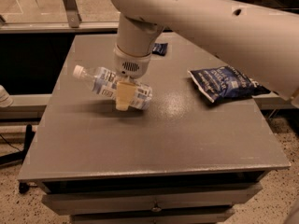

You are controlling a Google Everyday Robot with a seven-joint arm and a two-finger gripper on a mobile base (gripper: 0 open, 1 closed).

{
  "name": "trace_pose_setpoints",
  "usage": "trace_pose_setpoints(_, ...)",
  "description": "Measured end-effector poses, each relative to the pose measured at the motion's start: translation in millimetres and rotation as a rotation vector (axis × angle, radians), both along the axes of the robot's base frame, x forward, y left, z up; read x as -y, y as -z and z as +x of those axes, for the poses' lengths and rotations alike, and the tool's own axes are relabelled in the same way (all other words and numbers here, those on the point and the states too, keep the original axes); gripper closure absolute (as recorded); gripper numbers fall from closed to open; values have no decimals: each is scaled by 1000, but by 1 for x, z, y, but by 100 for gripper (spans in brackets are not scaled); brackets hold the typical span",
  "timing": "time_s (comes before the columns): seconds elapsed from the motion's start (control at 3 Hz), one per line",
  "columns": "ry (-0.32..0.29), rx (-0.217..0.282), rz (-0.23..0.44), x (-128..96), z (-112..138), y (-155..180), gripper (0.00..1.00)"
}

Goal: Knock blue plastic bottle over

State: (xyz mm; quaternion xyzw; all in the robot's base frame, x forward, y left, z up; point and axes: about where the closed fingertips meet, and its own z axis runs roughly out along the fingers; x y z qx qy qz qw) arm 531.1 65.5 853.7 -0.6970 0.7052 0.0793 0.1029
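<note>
The blue plastic bottle [100,82] is a clear bluish bottle with a white cap and a pale printed label. It is tilted just above the grey table [163,139], left of centre, with its cap end pointing left and slightly raised. My gripper [124,97] hangs from the big white arm and sits right over the bottle's lower half, covering part of the label. The bottle's base end shows just right of the gripper.
A dark blue crinkly snack bag [224,83] lies at the table's right. A small dark wrapped bar [160,49] lies at the back, behind the arm. A white object [3,97] sits off the table's left side. Drawers run under the front edge.
</note>
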Motion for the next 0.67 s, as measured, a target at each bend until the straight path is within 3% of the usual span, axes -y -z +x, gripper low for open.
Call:
trace_pose_setpoints(0.33, -6, 9, 33, -11, -1, -1, 0)
trace_pose_setpoints(0.67, -9, 16, 57, -19, -3, -1, 0)
